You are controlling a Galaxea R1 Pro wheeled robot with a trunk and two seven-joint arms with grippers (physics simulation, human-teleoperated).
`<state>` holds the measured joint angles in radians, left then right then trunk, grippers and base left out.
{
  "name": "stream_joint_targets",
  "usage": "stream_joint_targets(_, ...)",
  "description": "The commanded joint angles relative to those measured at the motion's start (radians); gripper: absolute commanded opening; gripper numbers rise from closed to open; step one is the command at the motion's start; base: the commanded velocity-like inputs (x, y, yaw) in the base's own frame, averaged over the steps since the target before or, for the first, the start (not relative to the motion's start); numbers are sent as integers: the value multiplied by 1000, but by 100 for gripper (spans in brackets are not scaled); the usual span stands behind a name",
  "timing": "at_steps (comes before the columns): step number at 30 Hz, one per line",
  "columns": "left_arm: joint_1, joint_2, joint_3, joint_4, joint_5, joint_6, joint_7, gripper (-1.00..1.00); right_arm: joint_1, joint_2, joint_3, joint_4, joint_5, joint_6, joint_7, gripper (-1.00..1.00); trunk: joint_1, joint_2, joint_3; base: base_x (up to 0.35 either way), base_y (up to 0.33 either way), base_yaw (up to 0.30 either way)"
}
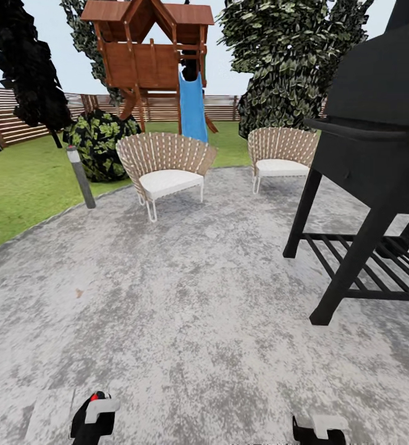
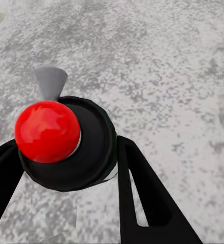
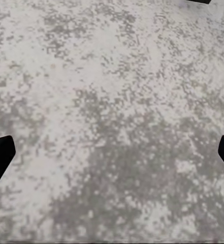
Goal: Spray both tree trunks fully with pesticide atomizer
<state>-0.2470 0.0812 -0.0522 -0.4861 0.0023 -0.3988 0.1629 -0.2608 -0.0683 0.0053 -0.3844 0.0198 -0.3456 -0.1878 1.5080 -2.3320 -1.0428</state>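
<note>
Gripping the pesticide atomizer [image 2: 66, 145]: left gripper [image 2: 66, 168] has both black fingers [image 2: 142, 193] pressed against dark bottle body, red top up, seen from above over the floor [image 2: 167, 66]. Head view: atomizer sits at lower left frame edge, low above grey concrete. Right gripper [image 3: 112, 152] spread wide, nothing betw. fingertips, concrete beneath. Ahead: black grill [image 1: 371, 154] to the right, two wicker chairs [image 1: 164, 167], wooden playset w/ blue slide [image 1: 192, 108], lawn [image 1: 25, 185] beyond.

No readable text anywhere — no labels, brands, numbers or signs on the atomizer [image 2: 58, 140], the grill [image 1: 371, 154] or the chairs [image 1: 165, 170] — every surface plain.
</note>
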Motion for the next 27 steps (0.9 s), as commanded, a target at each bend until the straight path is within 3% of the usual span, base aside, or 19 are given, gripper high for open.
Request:
stream_joint_targets(1,0,0,0,0,0,-1,0,-100,0,1,0,1,0,0,0,100,0,0,0,0,0,-295)
stream_joint_targets(27,14,0,0,-1,1,-2,0,-100,0,2,0,7,0,0,1,100,0,0,0,0,0,-295)
